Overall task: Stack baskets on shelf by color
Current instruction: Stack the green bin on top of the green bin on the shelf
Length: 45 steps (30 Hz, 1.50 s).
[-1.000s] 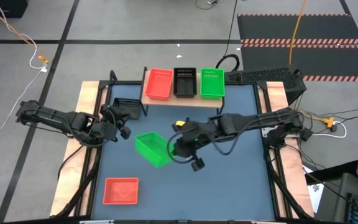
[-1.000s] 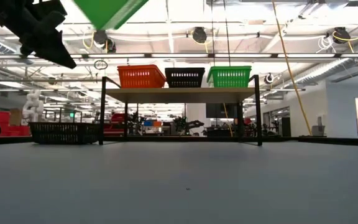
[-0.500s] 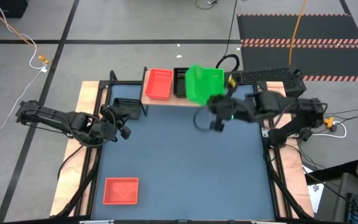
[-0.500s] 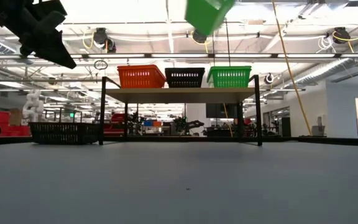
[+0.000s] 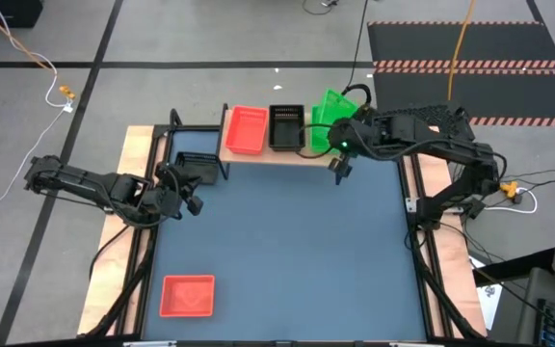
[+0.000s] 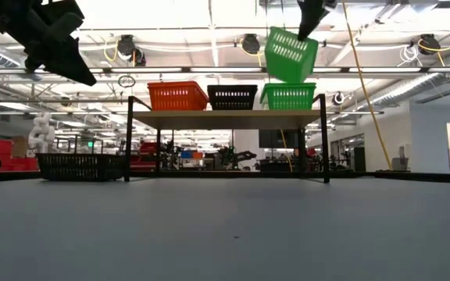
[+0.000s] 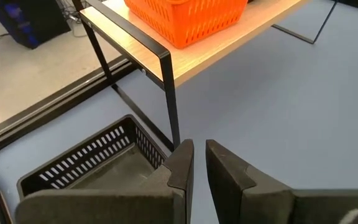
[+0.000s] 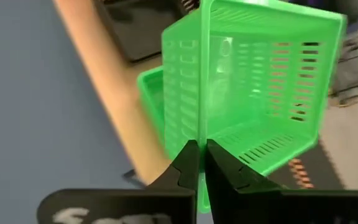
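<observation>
On the shelf [image 5: 282,154] stand a red basket [image 5: 246,129], a black basket [image 5: 286,126] and a green basket [image 6: 287,96], side by side. My right gripper [image 5: 338,143] is shut on a second green basket [image 6: 291,55], which is tilted in the air just above the shelved green one. My left gripper [image 7: 197,163] hovers with its fingers nearly together beside a black basket [image 7: 92,165] that rests on its base on the table by the shelf's left leg. Another red basket [image 5: 188,295] lies near the table's near left corner. My right gripper pinches one side wall of the green basket at its rim [image 8: 199,134], one finger [image 8: 185,165] outside the wall and the other inside. The basket is lifted clear and tilted, hanging below the fingers over the green basket on the shelf [image 8: 151,93].
The shelf's thin black legs [image 6: 129,140] stand on the table's far part, and the black basket on the table [image 6: 80,165] sits just left of them. Wooden rails [image 5: 128,231] border the blue table top. Cables lie on the floor beyond the far edge.
My right gripper has carried the green basket from above the table's middle up and toward the far right, to above the shelf's right end. The basket has turned about on the way and now hangs tilted over the shelved green basket.
</observation>
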Motion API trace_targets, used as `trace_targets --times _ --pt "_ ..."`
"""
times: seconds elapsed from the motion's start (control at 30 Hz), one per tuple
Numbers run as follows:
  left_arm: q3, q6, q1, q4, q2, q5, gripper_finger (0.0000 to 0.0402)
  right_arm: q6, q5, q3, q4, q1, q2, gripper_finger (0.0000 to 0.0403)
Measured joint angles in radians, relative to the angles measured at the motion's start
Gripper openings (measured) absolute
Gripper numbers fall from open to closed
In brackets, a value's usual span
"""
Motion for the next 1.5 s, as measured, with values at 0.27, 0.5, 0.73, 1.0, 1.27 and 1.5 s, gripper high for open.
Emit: trace_targets --times 0.27,0.5,0.73,1.0,1.27,1.5 --pt "0.0 -0.002 0.0 0.0 0.0 0.0 0.0047 -0.051 -0.051 -0.09 0.105 -0.046 0.0 0.0004" --pt "0.0 -0.004 0.0 0.0 0.0 -0.001 0.0047 -0.045 -0.052 -0.099 0.107 -0.057 0.001 0.0004" --pt "0.0 -0.004 0.0 0.0 0.0 0.0 0.0047 0.017 -0.051 -0.099 0.132 -0.056 0.002 0.0004" --pt "0.0 -0.005 0.0 0.0 0.0 0.0 0.0047 0.01 -0.05 -0.099 0.162 -0.056 0.002 0.0004" --pt "0.0 -0.006 0.0 0.0 0.0 0.0 0.0047 0.063 -0.051 -0.101 0.161 -0.056 0.002 0.0004" --pt "0.0 -0.006 0.0 0.0 0.0 0.0 0.0047 0.081 -0.054 -0.153 0.177 -0.056 0.0 0.0004"
